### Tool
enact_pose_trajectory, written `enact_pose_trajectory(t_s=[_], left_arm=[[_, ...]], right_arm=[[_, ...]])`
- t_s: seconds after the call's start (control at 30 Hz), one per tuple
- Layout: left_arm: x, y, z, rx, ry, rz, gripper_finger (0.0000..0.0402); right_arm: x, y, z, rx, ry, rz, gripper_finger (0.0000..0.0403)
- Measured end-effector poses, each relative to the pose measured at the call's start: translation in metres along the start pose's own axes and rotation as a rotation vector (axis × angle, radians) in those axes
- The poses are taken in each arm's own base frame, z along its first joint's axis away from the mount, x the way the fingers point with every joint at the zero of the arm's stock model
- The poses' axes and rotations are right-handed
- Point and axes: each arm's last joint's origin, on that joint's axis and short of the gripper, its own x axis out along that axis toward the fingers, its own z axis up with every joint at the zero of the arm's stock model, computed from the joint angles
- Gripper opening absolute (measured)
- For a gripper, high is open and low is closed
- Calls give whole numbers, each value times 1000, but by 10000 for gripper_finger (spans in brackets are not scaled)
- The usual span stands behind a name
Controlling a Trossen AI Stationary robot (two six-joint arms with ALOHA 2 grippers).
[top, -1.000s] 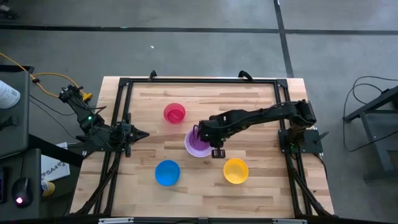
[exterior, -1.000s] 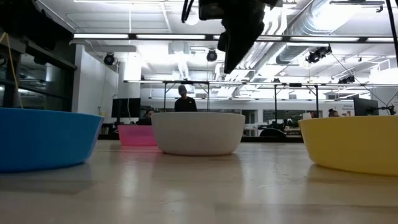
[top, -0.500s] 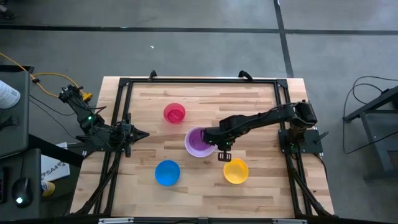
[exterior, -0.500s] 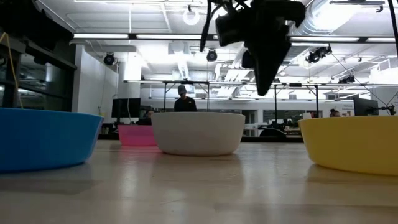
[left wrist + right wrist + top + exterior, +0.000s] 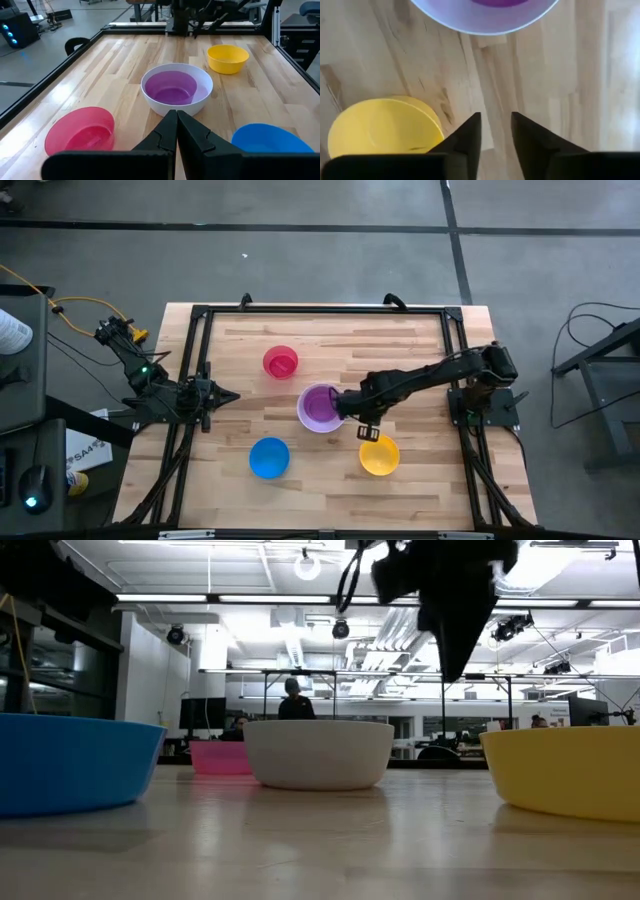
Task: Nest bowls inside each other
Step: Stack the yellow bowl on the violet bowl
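Observation:
The purple bowl (image 5: 320, 406) sits nested inside the white bowl (image 5: 200, 100) at the table's middle. Standing alone on their bases are the pink-red bowl (image 5: 281, 362) farther back, the blue bowl (image 5: 269, 458) near the front, and the yellow bowl (image 5: 379, 455) at the front right. My right gripper (image 5: 367, 430) hangs above the wood between the white bowl and the yellow bowl (image 5: 385, 127), pointing down, open, with nothing between its fingers (image 5: 467, 132). My left gripper (image 5: 176, 131) waits shut at the table's left edge.
A black metal frame (image 5: 320, 310) runs around the tabletop. Bare wood lies between the bowls and along the far side. In the low view a person (image 5: 296, 700) stands far behind the table in the room.
My right gripper has moved from above the nested purple and white bowls toward the table's right and near edge, to the gap beside the yellow bowl, rolling about its own axis and sinking slightly. The bowls have stayed where they were.

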Motion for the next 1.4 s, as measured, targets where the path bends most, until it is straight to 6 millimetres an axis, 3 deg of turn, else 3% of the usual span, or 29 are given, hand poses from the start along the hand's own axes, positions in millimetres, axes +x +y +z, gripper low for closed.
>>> enact_pose_trajectory(t_s=[0.2, 0.33, 0.57, 0.9, 1.4], left_arm=[[0, 0, 0, 1, 2, 1, 12], [0, 0, 0, -3, 1, 0, 12], [0, -1, 0, -15, 4, -17, 12], [0, -1, 0, -31, 2, -18, 12], [0, -1, 1, -38, 0, -20, 12]], right_arm=[[-19, 5, -18, 79, -20, -50, 166], [-20, 6, -29, 184, -31, -65, 184], [-5, 7, -55, 339, -20, -65, 186], [2, 11, -61, 555, 1, -54, 186], [-3, 55, -81, 363, -47, 31, 185]])
